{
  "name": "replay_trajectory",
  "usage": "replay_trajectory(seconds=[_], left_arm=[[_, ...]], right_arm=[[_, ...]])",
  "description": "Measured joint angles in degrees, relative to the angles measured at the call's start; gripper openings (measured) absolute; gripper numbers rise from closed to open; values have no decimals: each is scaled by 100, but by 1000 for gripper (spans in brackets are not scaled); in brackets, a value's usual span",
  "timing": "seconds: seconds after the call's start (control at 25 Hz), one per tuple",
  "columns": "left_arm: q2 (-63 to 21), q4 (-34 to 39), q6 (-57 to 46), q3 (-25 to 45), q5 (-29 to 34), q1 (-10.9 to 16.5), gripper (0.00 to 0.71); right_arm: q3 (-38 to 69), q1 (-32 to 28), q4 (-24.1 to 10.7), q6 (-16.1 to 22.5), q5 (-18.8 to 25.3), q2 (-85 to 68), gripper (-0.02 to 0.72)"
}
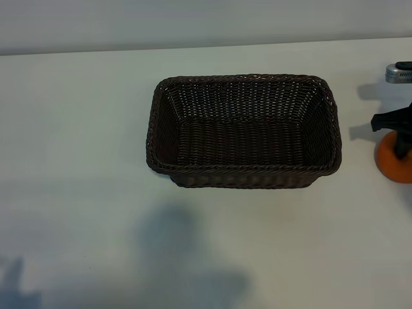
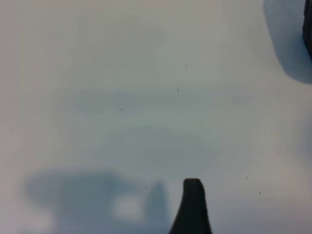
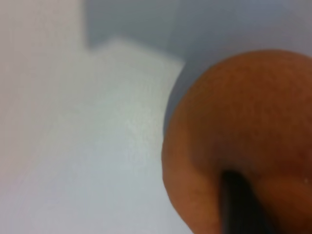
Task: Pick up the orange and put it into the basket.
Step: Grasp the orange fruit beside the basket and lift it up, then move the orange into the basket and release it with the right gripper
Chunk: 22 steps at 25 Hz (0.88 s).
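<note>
Exterior view showing the basket (image 1: 243,131) sitting mid-worktop (image 1: 77,129), the orange (image 1: 391,158) lying well apart at the right edge, right end effector (image 1: 402,138) reaching down onto it, grip impossible to tell, right wrist view filling with orange peel (image 3: 243,131) and one dark finger (image 3: 239,204), left wrist view offering bare worktop, left end effector finger (image 2: 191,207) hanging open.

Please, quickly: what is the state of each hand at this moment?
Left hand: parked over the bare table, open, holding nothing.
Right hand: down on the orange; grip cannot be told.

Surface (image 1: 77,161): plain white, matte, filling most of the view.
Wall (image 1: 193,22): pale grey-white, meeting the surface's far edge.
Light: soft, casting blurred grey shadows along the near edge.
</note>
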Motion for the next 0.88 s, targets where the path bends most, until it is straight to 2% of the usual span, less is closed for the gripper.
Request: replay_trajectory(seconds=[0.08, 0.12, 0.24, 0.44, 0.72, 0.88], left_arm=[[0, 0, 0, 0, 0, 0, 596], [0, 0, 0, 0, 0, 0, 596], [0, 0, 0, 0, 0, 0, 596], [0, 0, 0, 0, 0, 0, 596], [0, 0, 0, 0, 0, 0, 596], [0, 0, 0, 0, 0, 0, 596]], right_arm=[[-5, 0, 0, 0, 26, 0, 119], [-5, 0, -5, 0, 33, 0, 95], [-11, 0, -42, -34, 98, 0, 89], [-273, 0, -21, -181, 536, -49, 87], [-581, 0, 320, -286, 993, -773, 77], [-765, 0, 371, -378, 1283, -1309, 74]])
